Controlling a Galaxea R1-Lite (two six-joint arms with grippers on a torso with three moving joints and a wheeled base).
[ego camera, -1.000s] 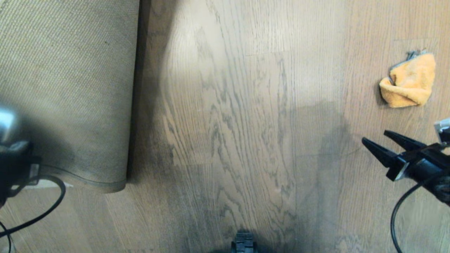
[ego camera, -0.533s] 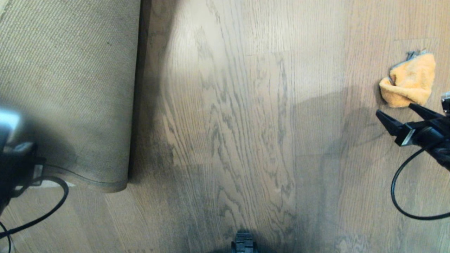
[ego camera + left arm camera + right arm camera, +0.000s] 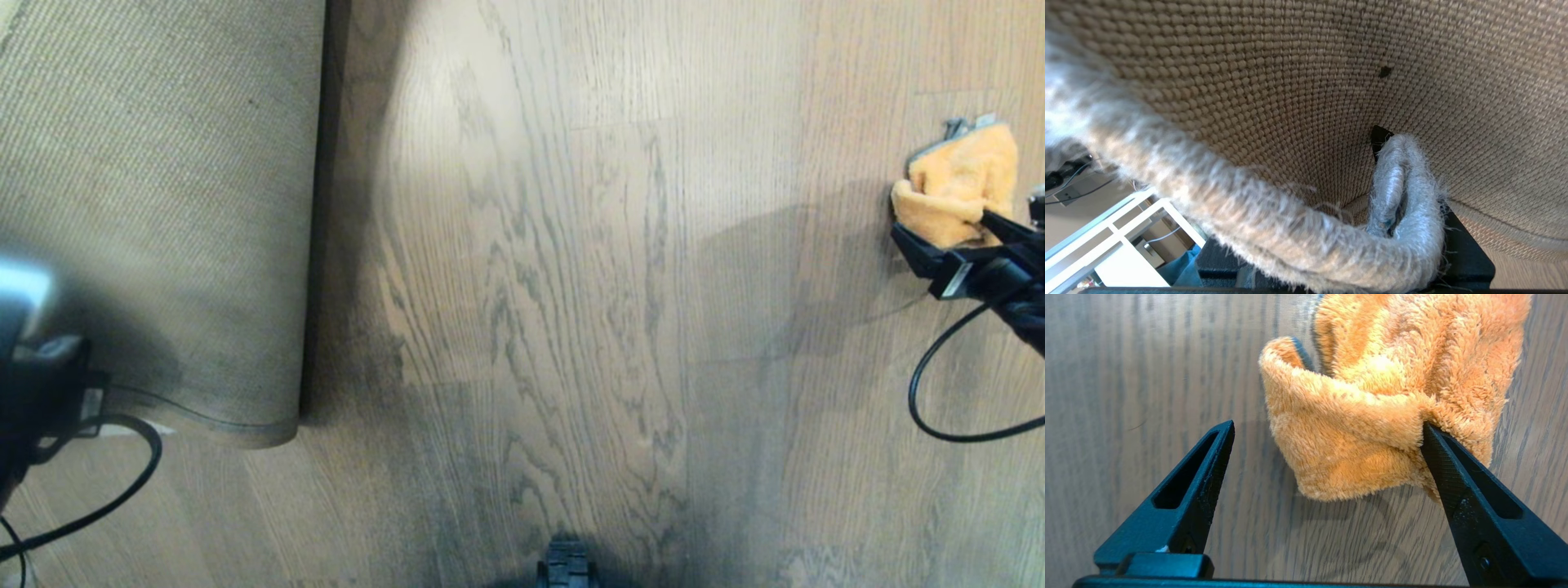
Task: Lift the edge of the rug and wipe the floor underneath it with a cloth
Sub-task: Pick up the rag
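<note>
The rug edge (image 3: 1290,228) is being held up off the floor (image 3: 571,286) at your left, folded back so the tan ribbed backing is facing up and the pale grey pile is showing along the border. In the left wrist view the left gripper (image 3: 1412,212) is holding that border, with the fuzzy rim pinched and looped around a black finger. In the head view your left arm is sitting at the left margin, over the near corner of the turned-back rug, with a black cable (image 3: 122,482) curling beside it.

The cloth (image 3: 959,192) is lying crumpled on the bare wood floor at your far right, well apart from the rug, orange-yellow with a thin dark trim. Your right gripper (image 3: 1327,430) is standing wide open at the cloth, its black fingers (image 3: 1200,473) straddling the near fold: one tip is touching the plush, the other is resting just beside it over bare floor. The cloth is not yet gripped. A wide stretch of wood grain is lying between rug and cloth.
</note>
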